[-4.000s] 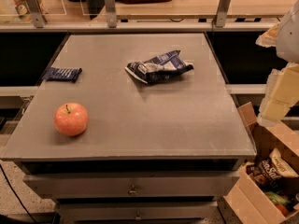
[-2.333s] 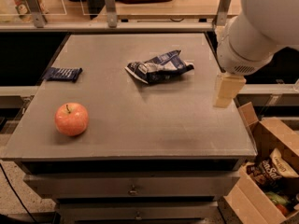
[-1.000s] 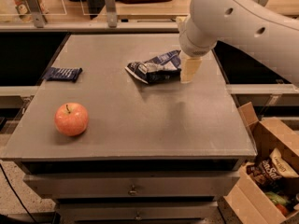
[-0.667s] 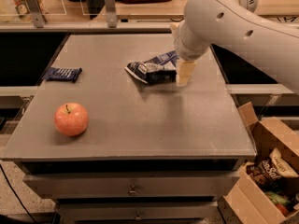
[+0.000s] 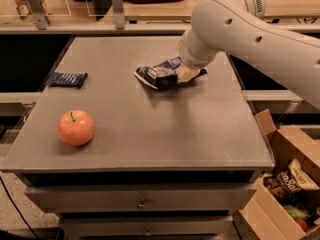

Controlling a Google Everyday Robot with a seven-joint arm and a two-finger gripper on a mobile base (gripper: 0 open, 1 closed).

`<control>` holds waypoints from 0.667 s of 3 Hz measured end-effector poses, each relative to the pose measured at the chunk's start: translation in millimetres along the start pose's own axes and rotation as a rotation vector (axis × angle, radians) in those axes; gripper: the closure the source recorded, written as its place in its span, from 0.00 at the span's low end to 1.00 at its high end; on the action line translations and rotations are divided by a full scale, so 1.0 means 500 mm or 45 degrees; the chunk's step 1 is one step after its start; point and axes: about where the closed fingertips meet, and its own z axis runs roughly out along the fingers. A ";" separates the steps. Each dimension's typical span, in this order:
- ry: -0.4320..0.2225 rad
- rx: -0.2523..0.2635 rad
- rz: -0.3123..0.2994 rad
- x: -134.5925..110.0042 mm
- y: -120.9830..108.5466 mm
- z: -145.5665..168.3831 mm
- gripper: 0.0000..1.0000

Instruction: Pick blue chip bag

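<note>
1. Far left: a flat dark bar wrapper [image 5: 66,79] lies close to the left edge of the tabletop [image 5: 165,129]. It is not the target and sits well apart from it.
2. Front left: an apple [image 5: 76,127] stands near the front corner, also well apart from the work area.
3. Centre-right, toward the back: the blue chip bag [image 5: 159,75] lies crumpled on the tabletop. It is not lifted.
4. Just right of that: the claw [image 5: 188,74] is low at the bag's right end, on or against the foil. It is partly open and closing; whether it is already gripping cannot be told, as the wrist hides it.
5. Progress, as a judgement: the approach looks done. Securing the grip and the lift remain.
6. Right: the white arm [image 5: 250,29] comes in from the upper right, over the tabletop's right edge.
7. Room: there is bare tabletop in front of the bag and to its left, and nothing overhead. The bag is nearer the right edge than the left but not at it. A straight-up lift looks unobstructed.
8. Lower right: an open cardboard box [image 5: 295,149] of snacks sits below tabletop level, out of the lift path.
</note>
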 end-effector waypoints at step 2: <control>-0.079 -0.023 0.165 -0.003 0.029 -0.044 0.87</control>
